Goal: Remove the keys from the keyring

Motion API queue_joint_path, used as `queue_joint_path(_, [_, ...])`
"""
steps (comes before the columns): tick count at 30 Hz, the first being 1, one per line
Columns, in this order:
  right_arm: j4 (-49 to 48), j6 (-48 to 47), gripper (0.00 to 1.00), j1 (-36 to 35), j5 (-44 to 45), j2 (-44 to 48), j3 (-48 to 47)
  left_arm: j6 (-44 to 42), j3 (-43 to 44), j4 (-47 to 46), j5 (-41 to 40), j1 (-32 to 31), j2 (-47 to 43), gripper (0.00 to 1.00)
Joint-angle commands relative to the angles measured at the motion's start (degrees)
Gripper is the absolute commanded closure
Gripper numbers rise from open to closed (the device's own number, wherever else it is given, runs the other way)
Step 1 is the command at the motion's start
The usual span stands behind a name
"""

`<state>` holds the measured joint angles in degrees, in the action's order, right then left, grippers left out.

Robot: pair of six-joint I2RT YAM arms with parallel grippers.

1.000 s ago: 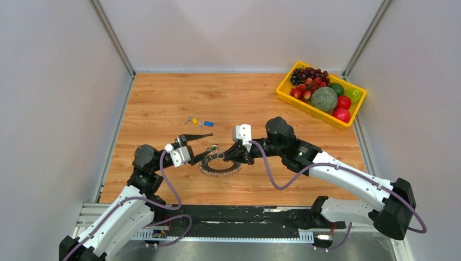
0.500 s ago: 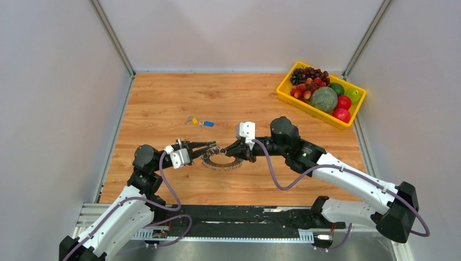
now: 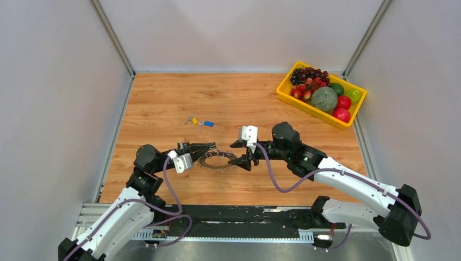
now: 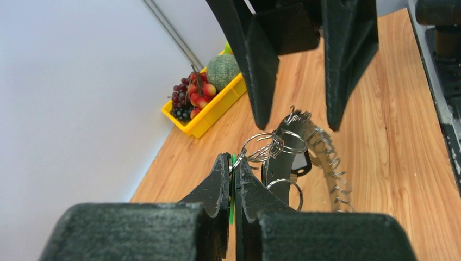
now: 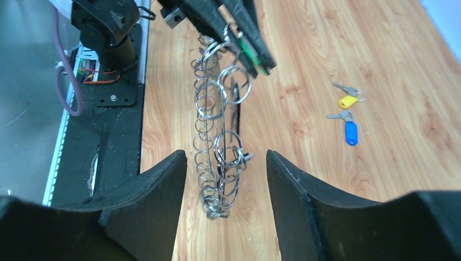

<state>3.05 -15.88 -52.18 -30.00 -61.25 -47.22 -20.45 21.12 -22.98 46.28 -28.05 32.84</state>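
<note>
The keyring [image 3: 218,161], a large wire ring strung with small silver rings and a black fob [image 4: 296,163], hangs between both arms. It is held up in the air by my left gripper, clear of the wood [image 5: 217,209]. My left gripper [image 4: 232,160] is shut on a green-headed key [image 4: 232,198] that hangs on the keyring [image 4: 321,147]. My right gripper [image 5: 226,155] is open, its fingers either side of the keyring [image 5: 215,130] without touching it. Two loose keys, a yellow-headed key [image 3: 194,120] and a blue-tagged key [image 3: 208,124], lie on the table behind the left arm.
A yellow basket [image 3: 304,106] of fruit stands at the far right corner. Grey walls close in the table on three sides. The arms' black base rail [image 3: 228,215] runs along the near edge.
My left gripper has closed on the green key. My right gripper has opened and let go of the keyring. The ring has shifted slightly away from the arm bases.
</note>
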Motion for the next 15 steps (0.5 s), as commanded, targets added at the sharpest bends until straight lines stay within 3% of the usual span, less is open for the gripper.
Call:
queue_joint_path(1, [-2.5, -3.0, 0.39, 0.1, 2.1, 3.3, -0.5, -10.4, 2.6, 4.7, 3.7, -1.5, -0.1, 1.0])
queue_joint_path(7, [-5.6, -3.9, 0.37, 0.1, -0.3, 5.1, 0.8, -34.1, 11.4, 31.3, 0.6, -6.4, 1.4, 1.0])
queue_joint_path(10, [-6.4, -4.0, 0.37, 0.1, -0.7, 4.9, 1.6, -45.4, 18.4, 44.8, -7.6, -10.6, 3.5, 1.0])
queue_joint_path(15, [-7.4, -3.8, 0.37, 0.1, -2.1, 3.5, 2.4, -54.5, 27.9, 56.5, -21.3, -15.5, 7.6, 1.0])
